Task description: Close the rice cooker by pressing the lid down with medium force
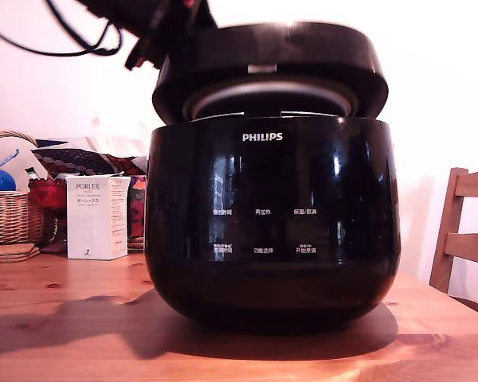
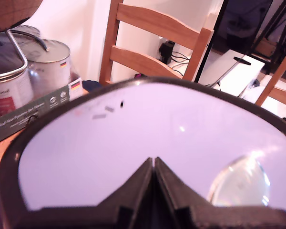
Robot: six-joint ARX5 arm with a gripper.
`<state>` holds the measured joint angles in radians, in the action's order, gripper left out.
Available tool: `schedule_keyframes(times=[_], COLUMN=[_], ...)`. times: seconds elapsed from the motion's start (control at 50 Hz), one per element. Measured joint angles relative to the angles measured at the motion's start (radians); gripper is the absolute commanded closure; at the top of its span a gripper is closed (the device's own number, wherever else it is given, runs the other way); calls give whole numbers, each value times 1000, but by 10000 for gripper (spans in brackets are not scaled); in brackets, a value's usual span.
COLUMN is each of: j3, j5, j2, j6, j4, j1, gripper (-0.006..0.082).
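The rice cooker [image 1: 271, 239] sits on the table [image 1: 64, 334]; its lid [image 1: 303, 56] is tilted, not quite shut; the jaws, clenched together, point at its top.

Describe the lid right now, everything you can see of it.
The lid is thick, round and glossy black, with a silvery inner plate showing underneath. It is tilted, nearly down but not shut: a gap shows above the rice cooker. The shut gripper sits against its reflective top, apparently pressing.

Table [image 1: 64, 338] in front of rice cooker [image 1: 271, 231] lay bare; PORLEX box [image 1: 95, 216] and basket [image 1: 12, 216] crowded exterior view's left, chair [image 1: 472, 248] the right.
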<state>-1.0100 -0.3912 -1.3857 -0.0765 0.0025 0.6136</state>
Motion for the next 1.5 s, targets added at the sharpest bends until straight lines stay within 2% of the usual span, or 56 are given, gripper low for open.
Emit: schedule_keyframes(times=[0.32,0.7,0.86,1.18,1.5], j3=[151,184,200,329,332], j5=[16,49,53,52,52], j2=[110,109,111,194,195], j6=[-18,10,48,79,79], j4=[116,136,145,254,253], j1=[2,68,74,92,93], gripper=[789,789,789,789,789])
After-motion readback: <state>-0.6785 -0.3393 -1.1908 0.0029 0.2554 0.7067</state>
